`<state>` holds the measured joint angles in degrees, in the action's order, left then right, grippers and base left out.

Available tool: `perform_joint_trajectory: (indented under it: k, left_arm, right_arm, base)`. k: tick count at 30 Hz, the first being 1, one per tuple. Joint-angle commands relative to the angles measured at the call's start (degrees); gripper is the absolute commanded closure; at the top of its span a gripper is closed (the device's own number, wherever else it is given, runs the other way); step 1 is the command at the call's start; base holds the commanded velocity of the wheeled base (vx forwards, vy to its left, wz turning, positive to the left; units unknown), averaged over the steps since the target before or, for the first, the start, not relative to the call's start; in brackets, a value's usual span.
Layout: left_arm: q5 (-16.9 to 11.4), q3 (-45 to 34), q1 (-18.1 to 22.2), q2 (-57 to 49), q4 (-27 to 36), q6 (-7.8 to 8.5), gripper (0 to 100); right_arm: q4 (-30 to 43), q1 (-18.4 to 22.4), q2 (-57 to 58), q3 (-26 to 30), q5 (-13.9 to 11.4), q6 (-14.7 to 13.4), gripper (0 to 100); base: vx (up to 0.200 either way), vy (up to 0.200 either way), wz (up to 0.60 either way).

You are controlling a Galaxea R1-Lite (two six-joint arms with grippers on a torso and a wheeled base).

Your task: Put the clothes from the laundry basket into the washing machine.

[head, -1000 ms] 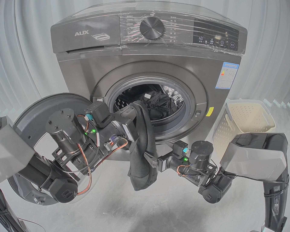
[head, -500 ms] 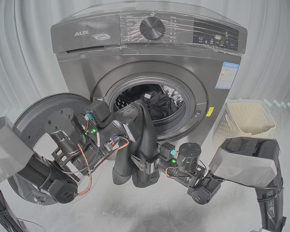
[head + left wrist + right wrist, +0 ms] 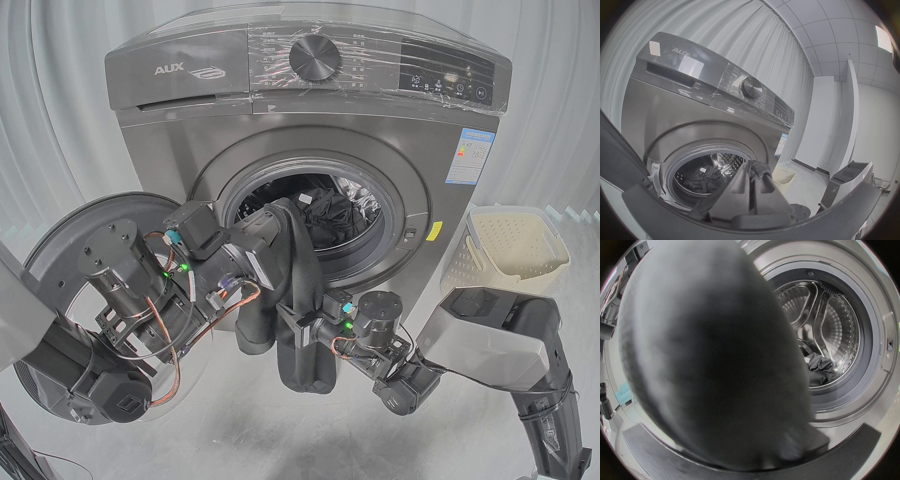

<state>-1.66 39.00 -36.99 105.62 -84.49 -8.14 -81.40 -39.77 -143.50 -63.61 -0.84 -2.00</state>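
Note:
A black garment [image 3: 300, 294] hangs from my left gripper [image 3: 277, 215], which is shut on its top edge just in front of the washing machine's [image 3: 300, 119] open drum, at the lower left of the rim. In the left wrist view the cloth [image 3: 759, 168] bunches between the closed fingertips. My right gripper [image 3: 289, 317] presses into the hanging cloth from below and to the right, and the garment [image 3: 709, 358] covers it in the right wrist view. More dark clothes [image 3: 331, 215] lie inside the drum. The cream laundry basket [image 3: 512, 247] stands on the floor right of the machine.
The round washer door [image 3: 69, 231] is swung wide open to the left, behind my left arm. Grey curtains hang behind the machine. Bare floor lies in front of the washer, below the garment.
My right arm has moved left and slightly up into the hanging garment, pushing its lower part so a fold bulges out to the left. The left arm shifted slightly left and up.

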Motion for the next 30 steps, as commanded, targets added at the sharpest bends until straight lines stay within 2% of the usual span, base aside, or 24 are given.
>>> perform_joint_trajectory:
  k: [1, 7, 9, 10, 11, 14, 20, 24, 30]
  left_arm:
    - [0.0, -0.8, 1.4, 0.5, -0.1, -0.03, 100]
    - [-0.1, -3.3, 3.9, 1.9, -0.1, 0.32, 100]
    - [-1.8, -5.4, 6.3, 3.5, -0.7, 1.55, 100]
    - [-1.8, -5.4, 6.3, 3.5, -0.7, 1.55, 100]
    - [-3.1, -6.6, 6.9, 4.5, -1.0, 1.82, 100]
    - [-3.9, -8.2, 6.9, 5.6, -1.6, 2.08, 100]
    - [-7.7, -12.7, 6.3, 10.7, -3.1, 2.96, 100]
    - [-8.4, -13.9, 6.5, 14.0, -4.2, 4.01, 100]
    - [-9.5, -14.6, 6.2, 15.1, -4.4, 4.19, 100]
  right_arm:
    - [-0.3, 0.6, 1.1, 0.7, 0.1, -0.2, 100]
    - [-0.4, 2.5, 6.4, 5.0, 0.3, -0.5, 100]
    - [-0.3, 4.2, 9.4, 6.8, 1.3, -0.4, 100]
    - [-0.3, 4.2, 9.4, 6.8, 1.3, -0.4, 100]
    - [-0.3, 5.0, 11.1, 7.1, 1.3, -0.4, 100]
    - [-0.1, 6.1, 12.5, 7.1, 1.3, -0.4, 100]
    - [0.4, 5.9, 15.3, 7.0, 1.7, -0.5, 100]
    - [0.1, 5.4, 16.2, 7.0, 2.4, -0.5, 100]
    - [0.2, 5.3, 16.9, 7.1, 2.5, -0.5, 100]
  base:
    - [0.000, 0.000, 0.00]
    - [0.000, 0.000, 0.00]
    - [0.000, 0.000, 0.00]
    - [0.000, 0.000, 0.00]
    - [0.000, 0.000, 0.00]
    - [0.000, 0.000, 0.00]
    - [0.000, 0.000, 0.00]
    - [0.000, 0.000, 0.00]
    - [0.000, 0.000, 0.00]
